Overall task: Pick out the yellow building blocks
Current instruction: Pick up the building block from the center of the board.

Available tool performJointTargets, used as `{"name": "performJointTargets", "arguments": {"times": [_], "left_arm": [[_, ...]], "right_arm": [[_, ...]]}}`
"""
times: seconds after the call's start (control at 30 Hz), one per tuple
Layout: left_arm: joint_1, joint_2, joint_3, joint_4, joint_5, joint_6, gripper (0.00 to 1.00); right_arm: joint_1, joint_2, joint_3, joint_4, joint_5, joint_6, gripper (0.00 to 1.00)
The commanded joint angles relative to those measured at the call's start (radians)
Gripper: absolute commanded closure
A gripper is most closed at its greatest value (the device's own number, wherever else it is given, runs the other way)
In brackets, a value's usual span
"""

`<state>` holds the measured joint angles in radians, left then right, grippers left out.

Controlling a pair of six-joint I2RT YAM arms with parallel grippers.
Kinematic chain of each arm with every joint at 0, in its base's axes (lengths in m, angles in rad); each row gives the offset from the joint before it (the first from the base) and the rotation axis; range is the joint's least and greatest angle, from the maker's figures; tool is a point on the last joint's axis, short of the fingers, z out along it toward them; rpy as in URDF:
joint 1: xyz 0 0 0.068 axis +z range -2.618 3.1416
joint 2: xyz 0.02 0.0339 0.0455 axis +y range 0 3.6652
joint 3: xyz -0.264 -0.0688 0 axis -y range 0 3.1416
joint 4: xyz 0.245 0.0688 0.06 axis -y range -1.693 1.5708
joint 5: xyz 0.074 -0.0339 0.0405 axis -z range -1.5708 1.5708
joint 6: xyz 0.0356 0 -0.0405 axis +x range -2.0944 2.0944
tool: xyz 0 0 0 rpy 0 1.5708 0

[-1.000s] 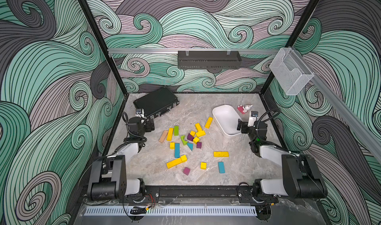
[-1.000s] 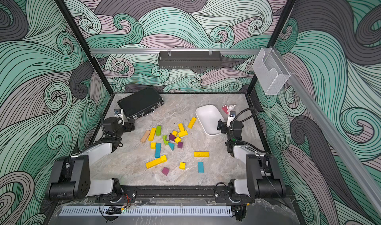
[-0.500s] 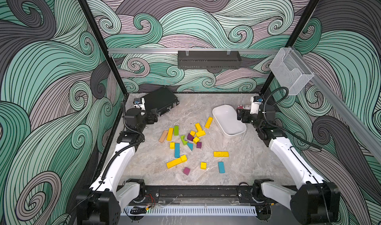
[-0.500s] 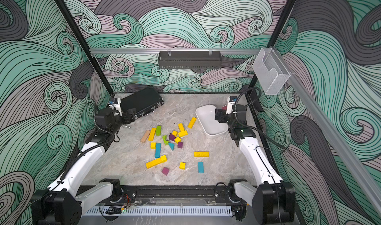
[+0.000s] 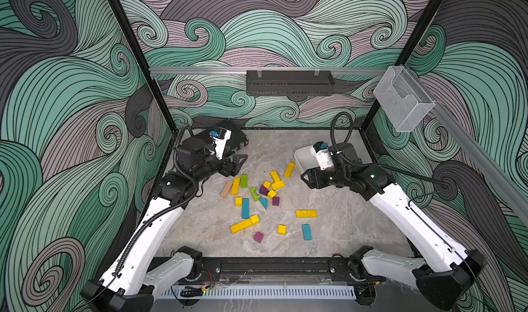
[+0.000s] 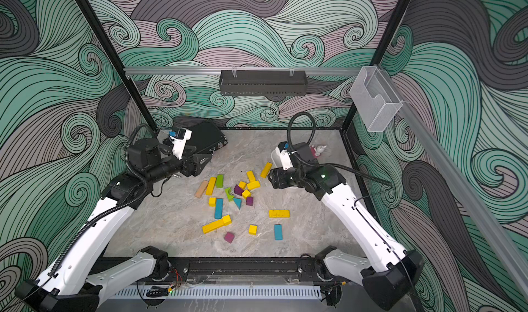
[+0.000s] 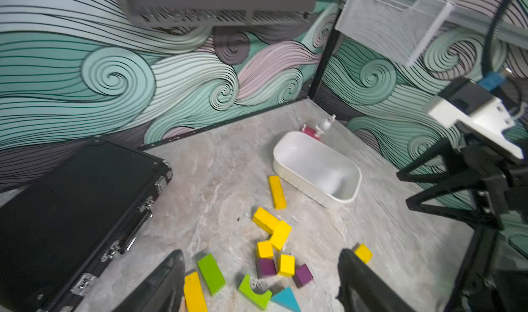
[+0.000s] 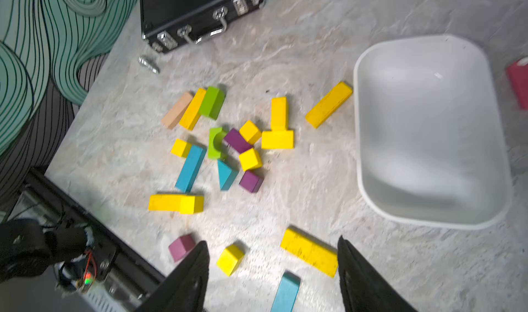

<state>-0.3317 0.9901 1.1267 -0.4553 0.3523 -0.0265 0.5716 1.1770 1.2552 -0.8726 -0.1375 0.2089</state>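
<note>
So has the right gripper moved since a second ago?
Yes. The right gripper has risen and swung inward, now hovering beside the white bin, toward the blocks.

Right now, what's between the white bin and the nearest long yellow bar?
Bare tabletop: the right wrist view shows a narrow gap between the white bin and the yellow bar, with nothing in it.

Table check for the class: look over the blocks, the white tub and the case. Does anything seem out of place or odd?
A small silvery metal piece lies loose on the table beside the black case, unlike any block; I cannot tell what it is. The white tub holds nothing, and the yellow blocks lie scattered among the other colours.
</note>
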Motion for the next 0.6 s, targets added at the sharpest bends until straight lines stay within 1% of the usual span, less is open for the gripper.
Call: {"name": "performJointTargets", "arguments": {"times": [0.0,0.13,0.23,0.4,0.57], "left_arm": [[-0.013,-0.058,-0.054,-0.099,0.105,0.063,0.17],[-0.033,-0.116,-0.137,-0.089,0.105,0.06,0.17],[-0.05,-0.138,-0.179,-0.104,0.096,0.054,0.17],[-0.098,-0.122,-0.211,-0.12,0.062,0.014,0.19],[-0.147,-0.101,-0.275,-0.072,0.038,-0.053,0.2]], "right_arm": [[0.073,0.006,0.033,-0.168,0.011,0.019,0.31],[0.17,0.003,0.003,-0.199,0.051,0.044,0.33],[0.238,-0.001,-0.042,-0.209,0.113,0.102,0.34],[0.358,0.016,-0.124,-0.18,0.142,0.184,0.37],[0.461,0.049,-0.166,-0.128,0.17,0.218,0.38]]}}
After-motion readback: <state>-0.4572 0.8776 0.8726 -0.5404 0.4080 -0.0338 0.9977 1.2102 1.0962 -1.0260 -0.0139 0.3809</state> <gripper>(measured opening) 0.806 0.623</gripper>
